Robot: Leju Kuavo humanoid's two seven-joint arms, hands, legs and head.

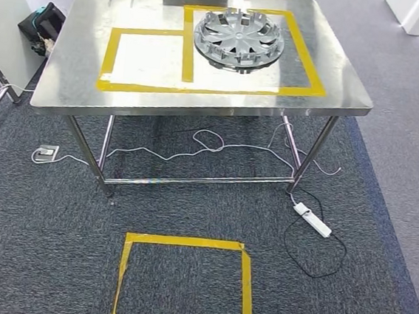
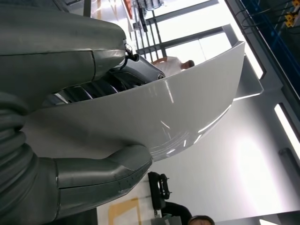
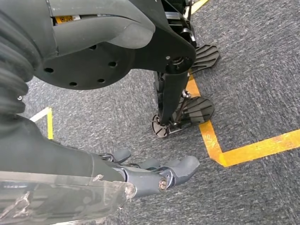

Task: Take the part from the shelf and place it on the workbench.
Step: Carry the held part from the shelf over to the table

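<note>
Left wrist view: left robot hand (image 2: 88,126) grips glossy white curved panel (image 2: 176,112); right robot hand (image 3: 152,176) empty, fingers apart.

The part (image 2: 169,112) is a long, glossy white curved panel with a smooth surface, tapering to a point at the far end. The workbench (image 1: 80,78) is a shiny steel table on thin legs, with two yellow-taped rectangles marked side by side on top.
</note>
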